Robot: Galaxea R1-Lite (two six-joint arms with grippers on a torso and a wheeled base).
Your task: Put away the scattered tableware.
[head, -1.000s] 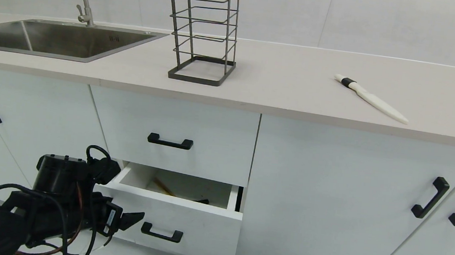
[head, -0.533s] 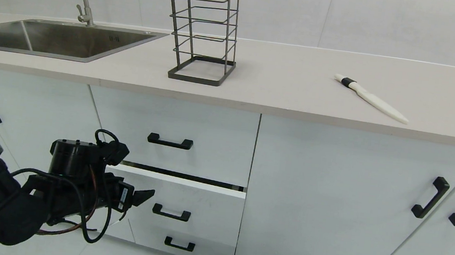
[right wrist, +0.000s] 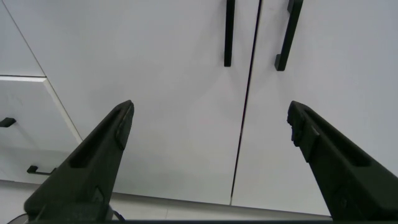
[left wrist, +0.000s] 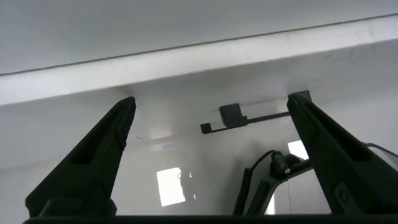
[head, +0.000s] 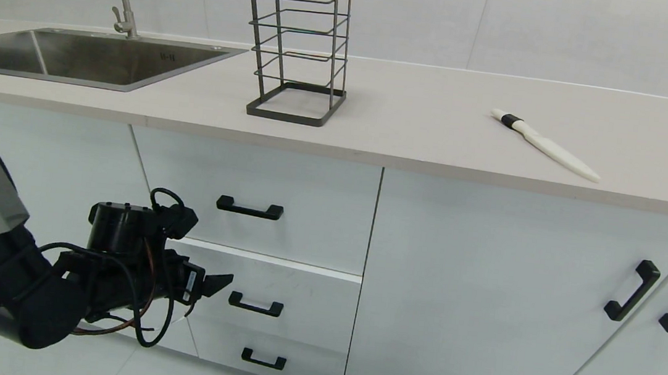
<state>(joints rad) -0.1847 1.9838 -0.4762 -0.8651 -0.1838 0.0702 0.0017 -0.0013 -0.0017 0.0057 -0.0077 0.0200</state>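
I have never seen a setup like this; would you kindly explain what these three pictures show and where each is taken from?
It is a two-armed robot tidying a kitchen. The wide picture comes from its head camera: a counter with a sink, a wire rack and a white knife, above cabinets. The left arm is low, its jaws by the handle of a shut drawer. The other two pictures come from wrist cameras, looking out between each arm's open jaws: the left at that drawer front, the right at cabinet doors. Nothing is held.
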